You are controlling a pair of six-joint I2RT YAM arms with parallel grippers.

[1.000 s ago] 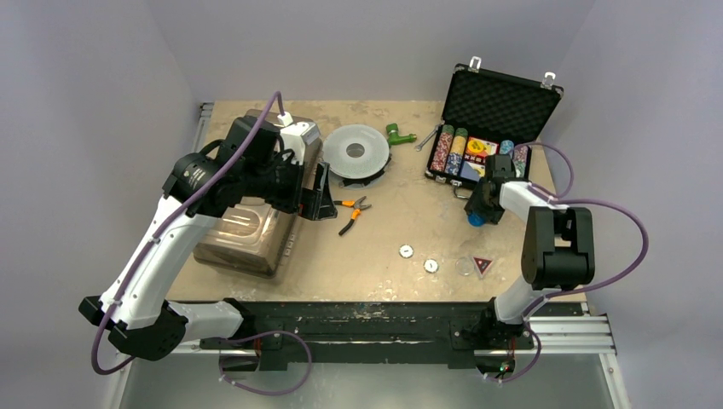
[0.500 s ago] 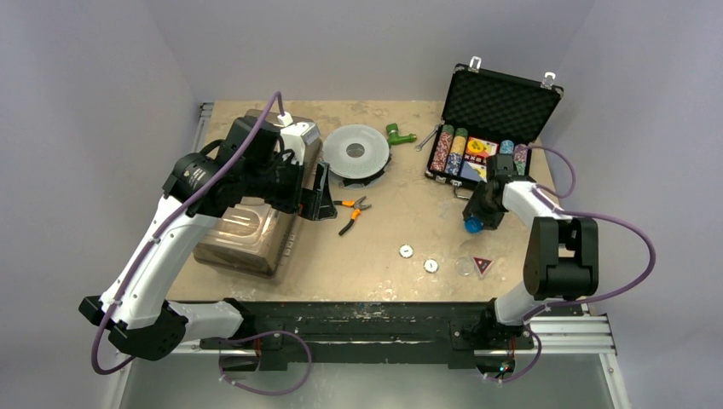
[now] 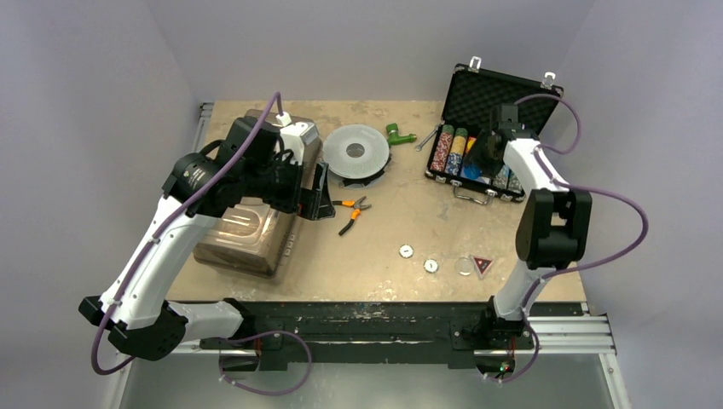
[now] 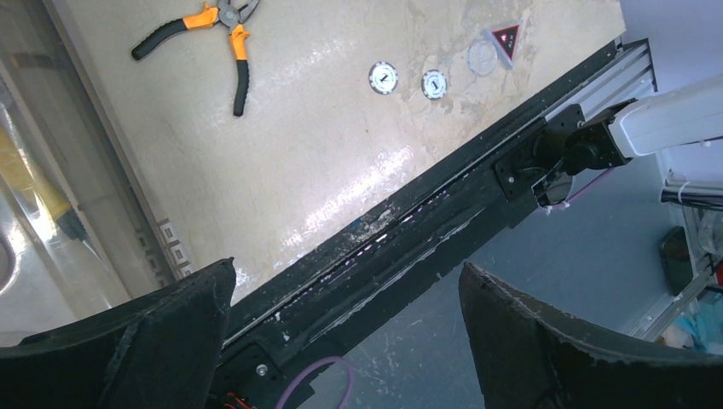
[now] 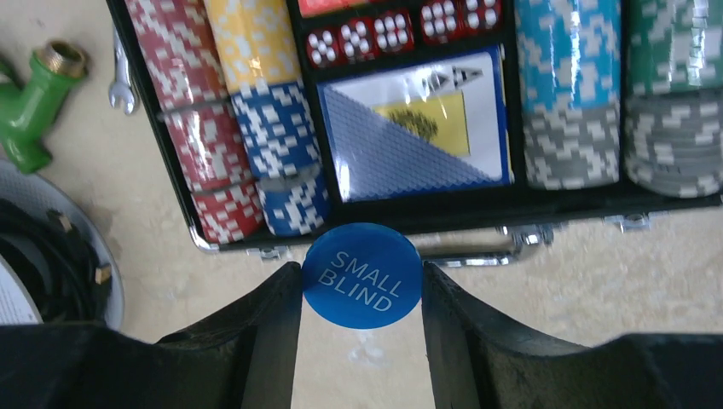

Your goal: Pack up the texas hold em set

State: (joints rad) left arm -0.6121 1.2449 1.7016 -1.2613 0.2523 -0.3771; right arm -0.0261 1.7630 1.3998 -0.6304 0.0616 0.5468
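The black briefcase [image 3: 499, 100] stands open at the back right, with chip rows [image 5: 256, 119], red dice and a card deck [image 5: 413, 132] in its foam tray. My right gripper [image 5: 361, 277] is shut on a blue round SMALL BLIND button [image 5: 361, 274], held above the case's front edge and metal handle [image 5: 477, 254]; in the top view it [image 3: 490, 153] hovers over the tray. Two white round buttons [image 3: 406, 251] [image 3: 430, 266], a clear round one [image 3: 463, 266] and a triangular button [image 3: 482, 265] lie on the table near the front. My left gripper [image 4: 345, 324] is open and empty.
A large clear plastic bin [image 3: 256, 217] sits at the left under my left arm. A round grey disc spool [image 3: 356, 152], a green pipe fitting [image 3: 396, 133], a small wrench [image 3: 424, 142] and orange pliers [image 3: 351, 213] lie mid-table.
My right gripper has lifted the blue button from the table in front of the case and carried it back over the case's tray. The left arm has not moved.
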